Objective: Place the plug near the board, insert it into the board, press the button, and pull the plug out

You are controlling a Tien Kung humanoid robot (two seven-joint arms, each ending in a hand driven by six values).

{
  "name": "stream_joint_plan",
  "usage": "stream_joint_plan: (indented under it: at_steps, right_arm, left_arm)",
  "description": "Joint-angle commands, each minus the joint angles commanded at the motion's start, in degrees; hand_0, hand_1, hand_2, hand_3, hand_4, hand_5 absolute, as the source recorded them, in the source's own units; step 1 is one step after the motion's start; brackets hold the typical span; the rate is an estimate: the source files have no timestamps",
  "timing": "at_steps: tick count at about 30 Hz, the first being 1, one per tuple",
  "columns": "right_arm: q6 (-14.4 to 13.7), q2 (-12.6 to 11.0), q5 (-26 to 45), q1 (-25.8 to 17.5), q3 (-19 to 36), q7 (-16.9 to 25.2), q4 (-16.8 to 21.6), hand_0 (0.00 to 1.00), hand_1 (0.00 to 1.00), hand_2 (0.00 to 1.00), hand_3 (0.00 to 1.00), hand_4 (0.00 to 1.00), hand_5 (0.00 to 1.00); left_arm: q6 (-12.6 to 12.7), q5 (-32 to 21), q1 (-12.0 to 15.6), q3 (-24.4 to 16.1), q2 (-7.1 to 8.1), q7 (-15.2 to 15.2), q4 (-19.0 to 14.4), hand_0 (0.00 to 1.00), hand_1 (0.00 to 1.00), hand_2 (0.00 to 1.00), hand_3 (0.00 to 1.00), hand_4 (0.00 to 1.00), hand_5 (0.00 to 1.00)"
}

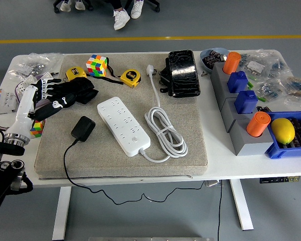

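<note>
**Plug lies free beside the power strip, left hand empty and off to the side**

While the plug (83,128) rests flat on the grey mat (190,145), just left of the white power strip (123,125) and not touching it, the left hand (46,98) hangs over the table's left side, above the black pouch (72,90). Its fingers are loosely spread and grip nothing. The right hand is out of view.

Judgement: the plug sits near the board, so the first step looks done; insertion, button press and pull-out are not yet done. Its black cord (65,165) trails off the mat's front edge, which leaves slack for lifting.

Count:
- plug: 1
- power strip: 1, with its own white cable (165,133) coiled alongside
- tape measures (131,78): 2, yellow
- colour cubes (97,65): 2, one partly hidden under the forearm
- orange cylinders (258,124): 2
- blue blocks (246,101): 2
- lemon (283,131): 1
</note>
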Motion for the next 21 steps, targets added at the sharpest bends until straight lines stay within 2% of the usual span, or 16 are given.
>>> stream_joint_plan:
  at_steps: [3,6,10,21]
  right_arm:
    - [0.07,-0.08,-0.21,0.33,0.13,-0.13,0.15,0.548,0.606,0.546,0.51,0.848,0.373]
    - [0.06,-0.19,0.06,0.57,-0.11,-0.16,0.04,0.548,0.606,0.546,0.51,0.848,0.373]
    - [0.09,-0.12,0.37,0.7,-0.43,-0.2,-0.09,0.549,0.608,0.545,0.51,0.847,0.373]
    - [0.38,0.54,0.64,2.24,-0.66,-0.47,-0.39,0.549,0.608,0.547,0.51,0.847,0.373]
  left_arm:
    - [-0.95,-6.87,0.07,-1.17,0.39,1.78,0.53,0.385,0.497,0.53,0.631,0.857,0.331]
    - [-1.43,-9.37,0.03,-3.27,0.28,2.51,1.59,0.385,0.497,0.53,0.631,0.857,0.331]
    - [-1.61,-9.12,0.13,-5.58,0.16,2.79,1.78,0.397,0.51,0.536,0.629,0.852,0.333]
    - [-2.29,-8.13,0.12,-6.6,0.18,3.95,0.78,0.401,0.507,0.538,0.628,0.846,0.329]
